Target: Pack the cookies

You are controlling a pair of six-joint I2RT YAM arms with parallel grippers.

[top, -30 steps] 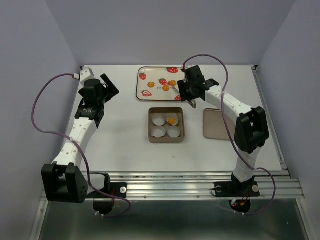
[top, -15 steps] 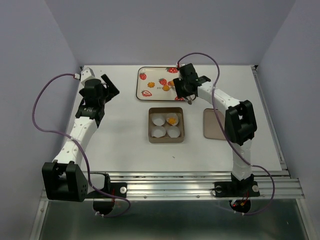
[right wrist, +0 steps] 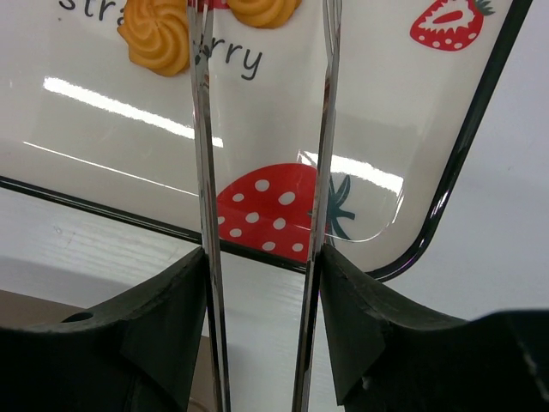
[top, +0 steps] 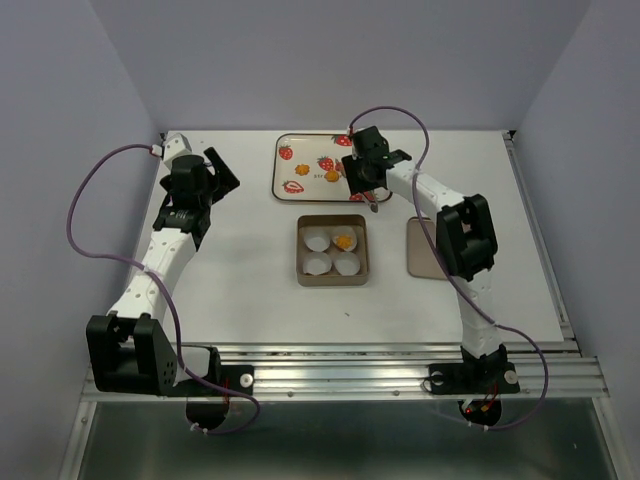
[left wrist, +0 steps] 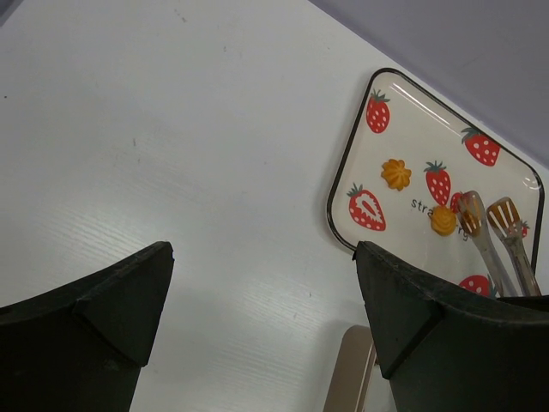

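Note:
Three orange-yellow cookies (top: 318, 175) (top: 332, 176) lie on the strawberry-printed tray (top: 300, 150); they also show in the left wrist view (left wrist: 395, 173) (left wrist: 443, 220) and two of them in the right wrist view (right wrist: 159, 34) (right wrist: 264, 10). One more cookie (top: 343, 241) sits in a white paper cup in the tan box (top: 333, 275). My right gripper (top: 362, 178) (right wrist: 262, 266) is shut on metal tongs (right wrist: 203, 172), whose arms stand apart and reach over the tray's near right corner, tips (left wrist: 470, 219) next to the nearest cookie. My left gripper (top: 215, 170) (left wrist: 264, 292) is open and empty above the table at the far left.
The box holds three other white cups (top: 320, 241) without cookies. A tan lid (top: 425, 247) lies flat to the box's right. The tray's black rim (right wrist: 446, 197) curves just ahead of my right fingers. A box corner (left wrist: 352, 378) shows in the left wrist view.
My right gripper has moved back and left with the tongs, from beside the tray's right end to over its near right corner. The left arm has barely moved.

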